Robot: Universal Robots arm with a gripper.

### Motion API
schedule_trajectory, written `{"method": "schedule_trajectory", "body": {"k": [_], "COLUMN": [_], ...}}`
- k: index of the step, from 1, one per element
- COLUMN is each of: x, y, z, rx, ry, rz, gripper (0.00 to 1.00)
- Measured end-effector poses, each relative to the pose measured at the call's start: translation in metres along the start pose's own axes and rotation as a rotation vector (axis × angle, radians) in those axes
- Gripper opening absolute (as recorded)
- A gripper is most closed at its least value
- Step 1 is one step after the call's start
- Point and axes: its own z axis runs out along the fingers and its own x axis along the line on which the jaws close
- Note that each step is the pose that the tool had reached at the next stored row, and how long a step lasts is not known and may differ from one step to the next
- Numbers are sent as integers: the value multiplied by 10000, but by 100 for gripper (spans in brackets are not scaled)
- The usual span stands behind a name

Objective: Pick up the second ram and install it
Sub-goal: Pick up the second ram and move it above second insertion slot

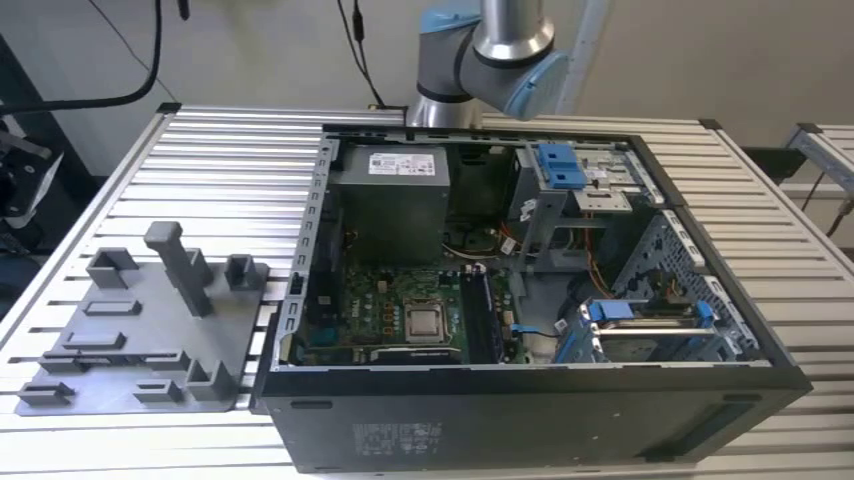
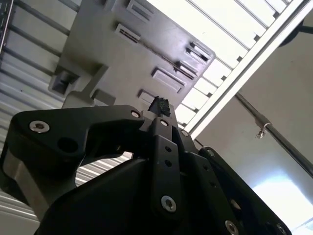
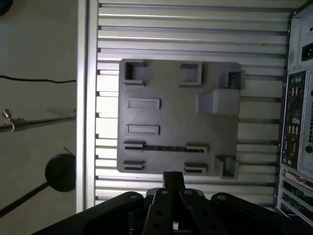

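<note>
The tool, closed on nothing, hangs apart from the second ram on the gray tray.

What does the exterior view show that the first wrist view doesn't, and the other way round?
Exterior view: the inside of the open computer case, with its green motherboard, and the arm behind it. First wrist view: the tool aimed toward the grey tray, and a dark strip, seemingly the second ram, between two holders. Both: that tray on the slatted table beside the case.
</note>
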Motion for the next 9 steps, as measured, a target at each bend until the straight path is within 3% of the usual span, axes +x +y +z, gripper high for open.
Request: {"method": "schedule_trajectory", "body": {"k": [4,9], "x": [0,0], "y": [0,0], "z": [-1,0], "rx": [3,8], "ry": [3,7], "rz": [-413,-1298], "gripper": [11,11]}}
